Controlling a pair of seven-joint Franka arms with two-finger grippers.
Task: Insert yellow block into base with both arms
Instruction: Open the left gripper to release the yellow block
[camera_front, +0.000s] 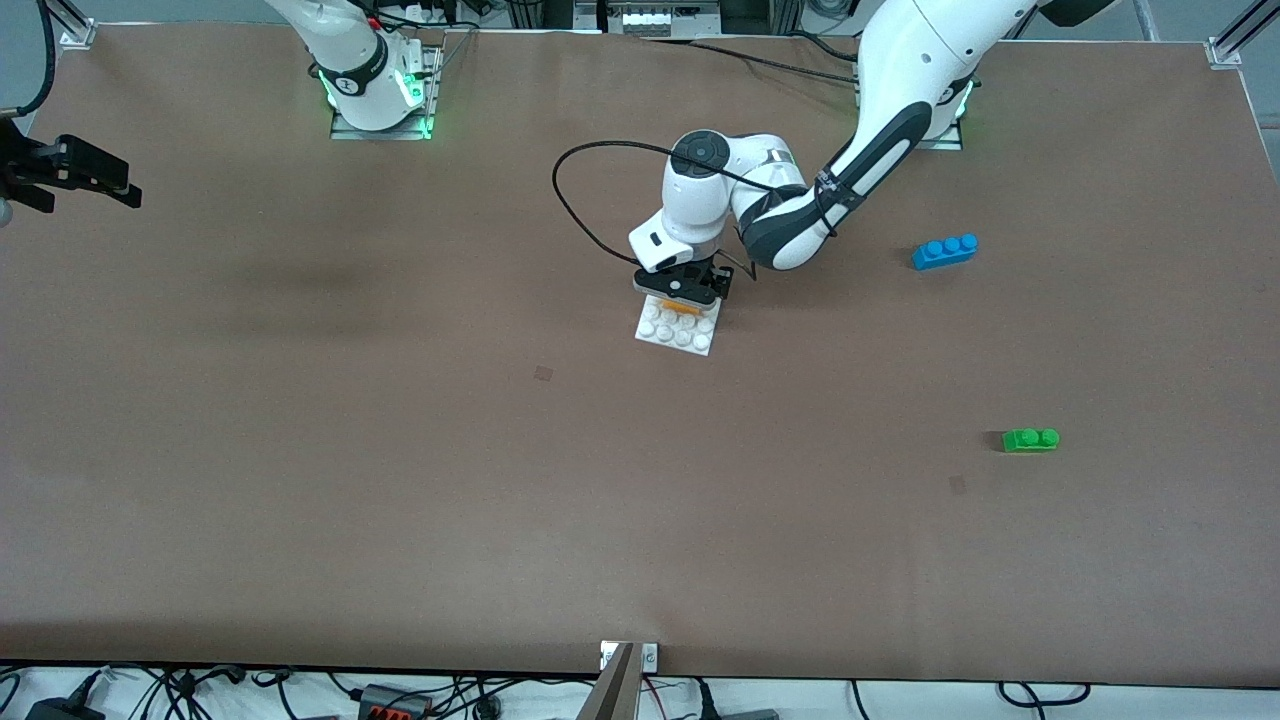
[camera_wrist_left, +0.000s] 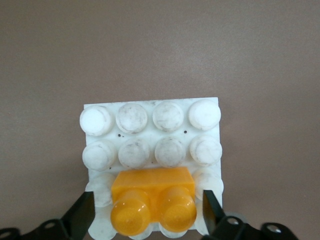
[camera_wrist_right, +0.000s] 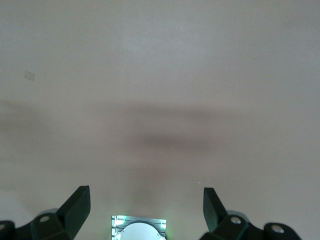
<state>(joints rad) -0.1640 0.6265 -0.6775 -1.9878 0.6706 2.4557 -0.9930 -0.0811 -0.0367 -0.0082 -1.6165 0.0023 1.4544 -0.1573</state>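
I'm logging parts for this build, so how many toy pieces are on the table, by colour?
Yellow block: 1, on the base
White base: 1
Blue brick: 1
Green brick: 1
Total: 4

From my left wrist camera I look straight down on the base (camera_wrist_left: 150, 135), a white square plate of round studs lying flat on the brown table (camera_wrist_left: 160, 45). The yellow block (camera_wrist_left: 152, 200) sits on the plate at the edge closest to my fingers, its two round studs facing up at me, covering the middle studs of that edge's rows. My left gripper (camera_wrist_left: 148, 216) straddles it: the black fingers (camera_wrist_left: 80, 215) stand spread, one at each end of the block, with a clear gap between each pad and the yellow plastic.
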